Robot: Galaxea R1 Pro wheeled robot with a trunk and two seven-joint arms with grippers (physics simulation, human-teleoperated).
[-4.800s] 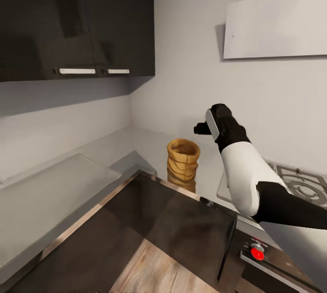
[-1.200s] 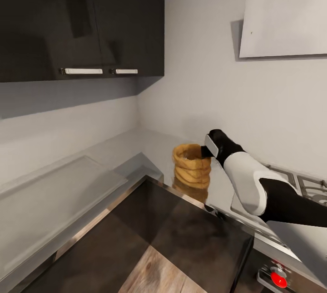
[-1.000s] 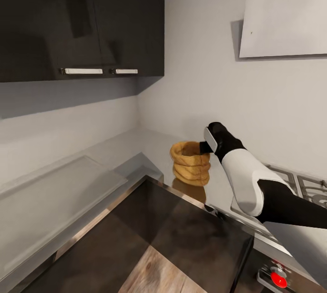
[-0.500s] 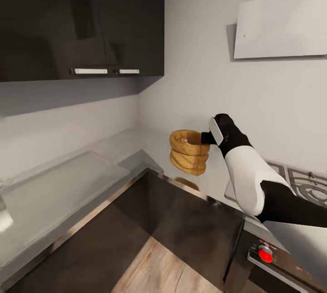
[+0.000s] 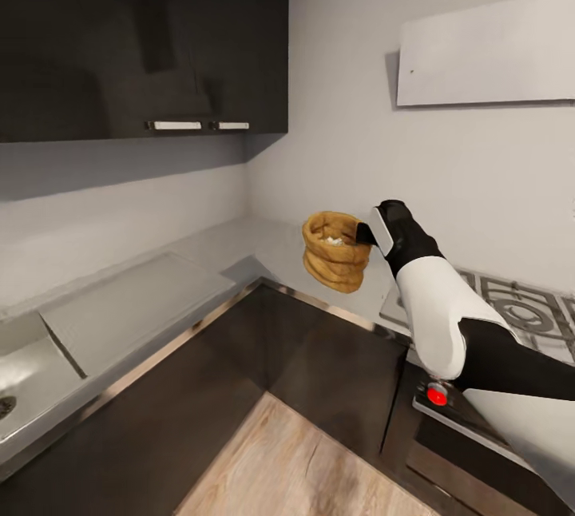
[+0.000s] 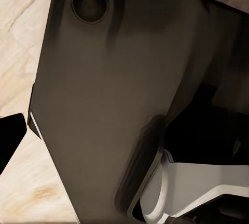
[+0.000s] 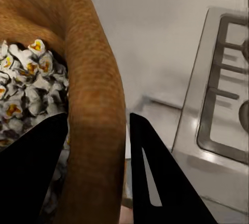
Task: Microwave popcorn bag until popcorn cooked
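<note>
Lifted since the earlier frames, the one tan-brown wrinkled burlap popcorn bag now hangs clear above the glossy grey countertop rather than standing on it. One right gripper, black-fingered on a white-and-black arm, pinches the bag's rolled rim between its two fingers, one inside among the white popcorn kernels, one outside. One steel gas hob lies beside it; one red knob shows below. Left gripper: state cannot be told.
</note>
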